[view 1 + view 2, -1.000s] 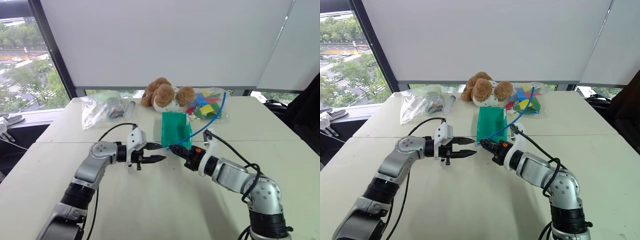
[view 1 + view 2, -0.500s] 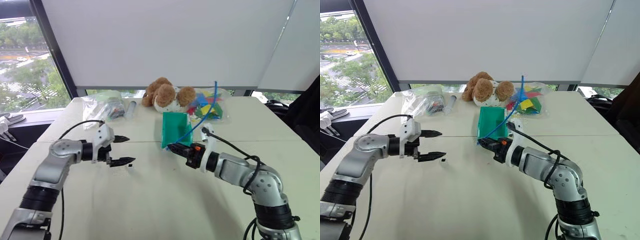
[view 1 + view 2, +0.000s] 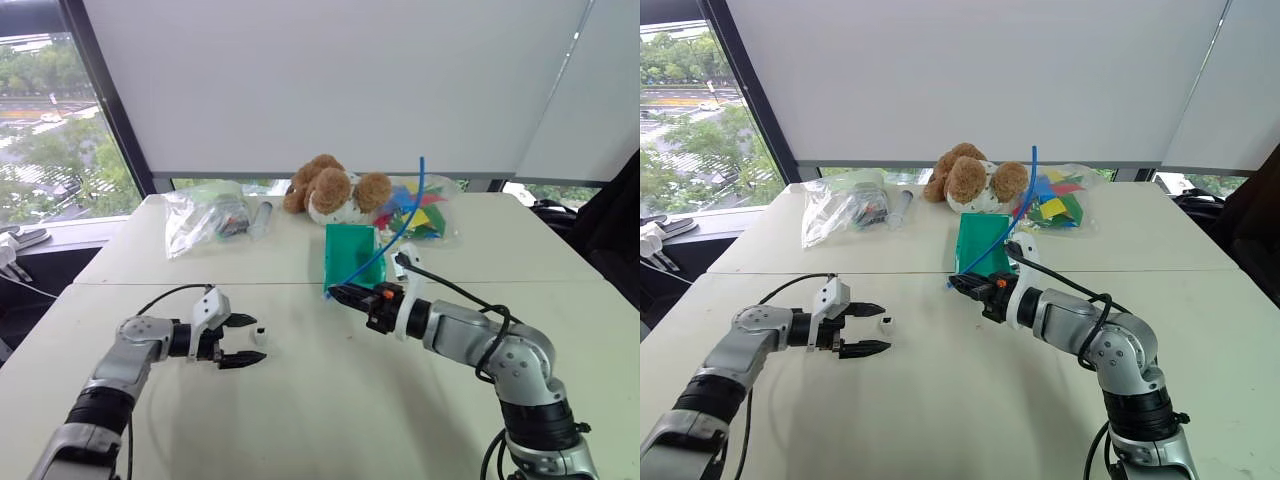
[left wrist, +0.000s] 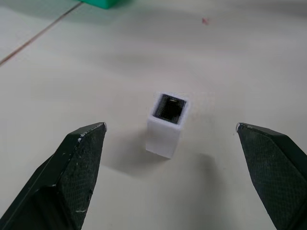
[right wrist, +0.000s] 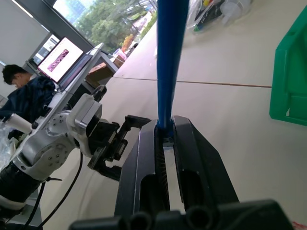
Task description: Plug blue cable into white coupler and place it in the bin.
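The white coupler (image 4: 166, 125) rests on the table with its dark socket mouth towards my left wrist camera. My left gripper (image 3: 250, 339) hangs low over the table and is open wide. The coupler (image 3: 258, 337) sits just at its fingertips (image 4: 79, 160), touching neither. My right gripper (image 3: 335, 295) is shut on the blue cable (image 5: 170, 57) near its end, in front of the teal bin (image 3: 350, 258). The cable (image 3: 405, 225) rises from the jaws and arcs up over the bin. Its plug shows at the gripper's fingertips.
A brown stuffed dog (image 3: 330, 190) sits behind the bin. A clear bag of coloured pieces (image 3: 415, 210) lies to its right and another clear bag (image 3: 200, 215) to its left. A person (image 5: 21, 91) sits at a monitor beyond the table's left side.
My left arm swung away from the right gripper, leftward and down to the table, and its jaws opened wide. The coupler now sits on the table. The cable's free end tipped more upright.
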`<action>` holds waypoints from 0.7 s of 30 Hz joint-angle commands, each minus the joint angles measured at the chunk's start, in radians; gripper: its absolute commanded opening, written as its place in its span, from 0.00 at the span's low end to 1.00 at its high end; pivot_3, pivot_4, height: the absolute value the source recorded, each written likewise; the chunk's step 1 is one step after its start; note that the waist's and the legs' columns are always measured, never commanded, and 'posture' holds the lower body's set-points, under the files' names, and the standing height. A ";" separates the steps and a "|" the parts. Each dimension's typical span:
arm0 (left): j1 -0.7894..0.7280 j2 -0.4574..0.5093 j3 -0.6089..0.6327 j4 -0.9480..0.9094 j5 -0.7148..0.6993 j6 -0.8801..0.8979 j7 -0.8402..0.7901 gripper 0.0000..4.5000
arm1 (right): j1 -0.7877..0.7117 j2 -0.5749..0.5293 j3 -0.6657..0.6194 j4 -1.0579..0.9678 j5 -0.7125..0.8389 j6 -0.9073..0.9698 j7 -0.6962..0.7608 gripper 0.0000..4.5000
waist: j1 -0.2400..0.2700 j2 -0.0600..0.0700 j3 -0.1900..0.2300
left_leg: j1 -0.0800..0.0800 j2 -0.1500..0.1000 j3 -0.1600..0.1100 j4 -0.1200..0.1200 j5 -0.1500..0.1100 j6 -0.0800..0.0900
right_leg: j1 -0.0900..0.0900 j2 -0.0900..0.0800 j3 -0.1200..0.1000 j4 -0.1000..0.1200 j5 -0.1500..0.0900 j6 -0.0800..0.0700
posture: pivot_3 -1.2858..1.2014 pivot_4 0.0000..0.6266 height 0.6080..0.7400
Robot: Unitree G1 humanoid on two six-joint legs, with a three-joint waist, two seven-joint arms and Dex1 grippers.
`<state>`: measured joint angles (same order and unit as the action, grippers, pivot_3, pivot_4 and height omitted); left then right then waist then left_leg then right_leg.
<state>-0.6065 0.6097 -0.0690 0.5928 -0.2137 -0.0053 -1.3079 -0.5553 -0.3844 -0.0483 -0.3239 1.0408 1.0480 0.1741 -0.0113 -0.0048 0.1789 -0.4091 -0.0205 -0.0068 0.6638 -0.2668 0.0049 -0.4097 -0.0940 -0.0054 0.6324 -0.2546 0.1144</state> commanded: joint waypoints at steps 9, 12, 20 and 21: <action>-0.091 -0.047 -0.018 0.205 0.058 -0.181 -0.063 0.38 | 0.011 0.004 -0.033 -0.083 0.012 0.010 -0.013 0.00 | -0.001 0.000 0.000 | 0.000 0.000 0.000 0.000 0.000 0.000 | 0.000 0.000 0.000 0.000 0.000 0.000 | 0.52 0.24 1.00; -0.106 -0.061 -0.020 0.237 0.062 -0.204 -0.075 0.06 | 0.011 -0.001 -0.035 -0.086 0.007 0.010 -0.013 0.00 | -0.001 0.000 0.000 | 0.000 0.000 0.000 0.000 0.000 0.000 | 0.000 0.000 0.000 0.000 0.000 0.000 | 0.52 0.24 1.00; -0.109 -0.152 -0.058 0.120 0.036 -0.157 -0.140 0.07 | 0.005 -0.206 0.104 -0.152 -0.175 -0.047 0.182 0.00 | 0.002 0.000 0.000 | -0.001 -0.002 0.000 0.000 0.000 0.001 | 0.000 -0.001 0.000 -0.001 0.000 0.000 | 0.52 0.24 1.00; -0.110 -0.174 -0.075 0.107 0.040 -0.158 -0.154 0.07 | 0.003 -0.226 0.113 -0.155 -0.190 -0.068 0.223 0.00 | 0.001 0.000 0.000 | -0.001 -0.002 0.001 0.000 0.000 0.001 | 0.000 -0.001 0.000 -0.001 0.000 0.000 | 0.52 0.24 1.00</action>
<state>-0.7066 0.4528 -0.1275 0.7494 -0.1619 -0.1648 -1.4361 -0.5381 -0.5892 0.0523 -0.4322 0.8820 1.0287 0.3267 -0.0107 -0.0052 0.1789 -0.4102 -0.0217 -0.0063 0.6641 -0.2672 0.0057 -0.4095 -0.0948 -0.0056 0.6314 -0.2546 0.1146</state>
